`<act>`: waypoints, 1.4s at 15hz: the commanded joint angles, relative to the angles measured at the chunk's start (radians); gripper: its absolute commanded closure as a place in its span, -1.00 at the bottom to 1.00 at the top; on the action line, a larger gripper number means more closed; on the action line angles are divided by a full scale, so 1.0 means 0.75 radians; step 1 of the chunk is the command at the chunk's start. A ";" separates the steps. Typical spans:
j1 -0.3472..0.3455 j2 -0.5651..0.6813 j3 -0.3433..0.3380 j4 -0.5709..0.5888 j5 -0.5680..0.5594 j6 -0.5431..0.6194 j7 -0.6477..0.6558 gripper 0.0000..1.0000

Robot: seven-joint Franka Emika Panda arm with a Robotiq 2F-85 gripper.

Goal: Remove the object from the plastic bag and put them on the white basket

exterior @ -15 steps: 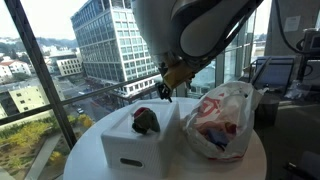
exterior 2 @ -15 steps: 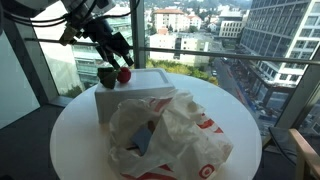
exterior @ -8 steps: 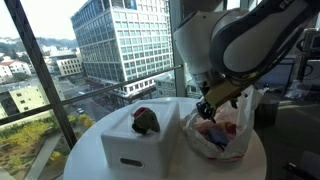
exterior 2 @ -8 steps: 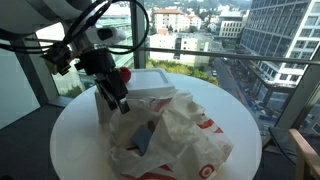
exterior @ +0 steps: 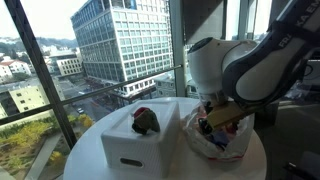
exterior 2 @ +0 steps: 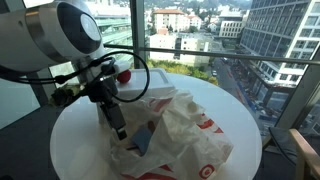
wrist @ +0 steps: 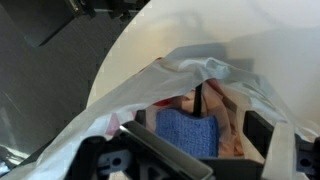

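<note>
Claw (exterior 2: 120,131) stands open and empty at mouth of plastic bag (exterior 2: 190,135), just beside white basket (exterior: 128,150). Dark red-black lump (exterior: 146,120) lies on the white basket; blue item (wrist: 188,130) lies inside the bag.

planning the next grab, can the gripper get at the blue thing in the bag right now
Probably yes: the gripper is open over the plastic bag, whose mouth gapes and leaves the blue item uncovered in the wrist view.
</note>
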 commanded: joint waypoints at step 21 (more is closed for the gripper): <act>-0.046 0.383 -0.253 0.161 -0.473 0.300 0.551 0.66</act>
